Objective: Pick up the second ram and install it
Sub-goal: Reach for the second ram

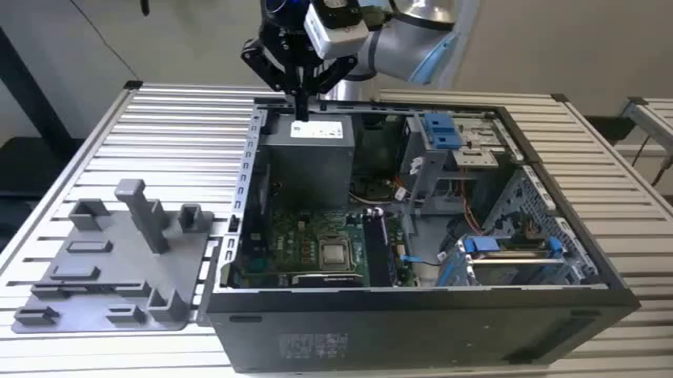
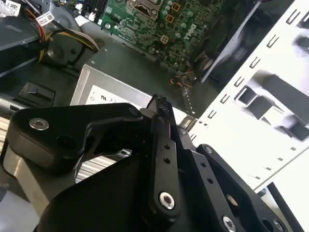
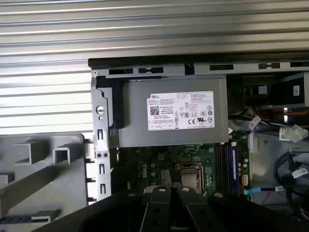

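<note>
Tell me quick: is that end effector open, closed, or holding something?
End effector: closed, with nothing visible in its grip.

— Where is the exterior view?
— High, a little way off the open computer case [image 1: 421,315], looking down into all of it.
— And the wrist cameras?
— Both are over the case's power supply [image 3: 169,111] end. The first wrist view faces straight down. The second wrist view slants in close past the gripper [image 2: 159,104]. All three views share that power supply.

Matt gry plastic tray [image 1: 105,268], metal table [image 1: 179,118]
</note>
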Robot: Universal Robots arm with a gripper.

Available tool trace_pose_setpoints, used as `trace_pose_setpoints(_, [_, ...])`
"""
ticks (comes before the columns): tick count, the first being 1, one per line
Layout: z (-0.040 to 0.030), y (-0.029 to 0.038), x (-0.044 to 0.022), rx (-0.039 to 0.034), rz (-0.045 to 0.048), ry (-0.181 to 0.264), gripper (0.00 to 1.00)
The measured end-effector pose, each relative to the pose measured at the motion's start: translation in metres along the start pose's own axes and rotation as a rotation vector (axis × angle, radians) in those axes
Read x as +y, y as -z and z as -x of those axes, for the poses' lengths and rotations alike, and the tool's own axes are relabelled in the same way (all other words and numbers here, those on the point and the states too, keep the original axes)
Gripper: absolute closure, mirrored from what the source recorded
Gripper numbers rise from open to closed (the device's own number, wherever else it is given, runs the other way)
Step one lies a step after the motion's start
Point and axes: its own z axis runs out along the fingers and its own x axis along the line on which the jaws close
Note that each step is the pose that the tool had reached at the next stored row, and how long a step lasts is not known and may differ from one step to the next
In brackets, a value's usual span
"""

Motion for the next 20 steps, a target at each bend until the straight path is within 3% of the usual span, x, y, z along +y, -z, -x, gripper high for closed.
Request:
trace_pose_setpoints(14, [-0.0011,0.0,-0.0002,0.0,0.0,0.0,0.89])
trace_pose_setpoints(20, [-0.0052,0.0,-0.0005,0.0001,0.0,0.001,0.89])
